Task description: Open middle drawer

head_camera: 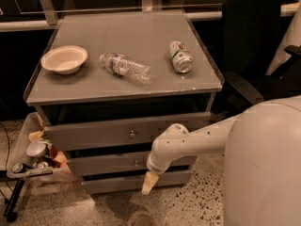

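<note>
The grey cabinet has three drawers. The middle drawer (pixel 103 165) is a flat grey front of medium height with a small round knob (pixel 137 163) at its centre. It sits nearly flush between the taller top drawer (pixel 94 134) and the narrow bottom drawer (pixel 113 183). My gripper (pixel 147 183) hangs pointing down from the white arm (pixel 188 145). It is just below and slightly right of the middle drawer's knob, in front of the bottom drawer's front. It holds nothing that I can see.
On the cabinet top lie a beige bowl (pixel 64 59), a plastic bottle (pixel 125 68) and a can (pixel 180 56). A tray of clutter (pixel 33 154) stands at the left. A black office chair (pixel 256 46) stands at the right. My white body (pixel 268 168) fills the lower right.
</note>
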`<state>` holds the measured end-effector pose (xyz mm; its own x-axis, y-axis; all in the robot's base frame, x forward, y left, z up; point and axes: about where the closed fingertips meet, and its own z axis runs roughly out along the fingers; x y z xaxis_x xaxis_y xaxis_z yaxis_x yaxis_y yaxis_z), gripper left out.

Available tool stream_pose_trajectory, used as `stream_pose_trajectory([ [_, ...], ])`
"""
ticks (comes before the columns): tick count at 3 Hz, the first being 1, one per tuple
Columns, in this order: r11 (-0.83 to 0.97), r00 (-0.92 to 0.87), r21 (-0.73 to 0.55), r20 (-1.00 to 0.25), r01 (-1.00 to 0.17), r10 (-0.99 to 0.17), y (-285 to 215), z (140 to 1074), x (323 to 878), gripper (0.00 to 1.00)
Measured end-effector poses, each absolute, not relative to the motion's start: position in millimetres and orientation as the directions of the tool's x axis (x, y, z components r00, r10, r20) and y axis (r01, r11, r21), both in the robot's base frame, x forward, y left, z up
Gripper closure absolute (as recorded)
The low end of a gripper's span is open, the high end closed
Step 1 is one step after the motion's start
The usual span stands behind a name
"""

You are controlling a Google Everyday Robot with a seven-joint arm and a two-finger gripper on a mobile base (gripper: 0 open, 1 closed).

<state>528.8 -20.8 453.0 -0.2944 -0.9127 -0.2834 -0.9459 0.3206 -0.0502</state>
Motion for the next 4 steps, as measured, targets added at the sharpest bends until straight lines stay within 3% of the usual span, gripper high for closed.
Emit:
stream_pose_trajectory([
  [3,0.360,-0.320,-0.097,-0.285,-0.928,-0.903,-38,421,581,0.00],
  [4,0.362,-0.338,-0.033,-0.287,-0.932,-0.896,-35,399,574,0.19],
])
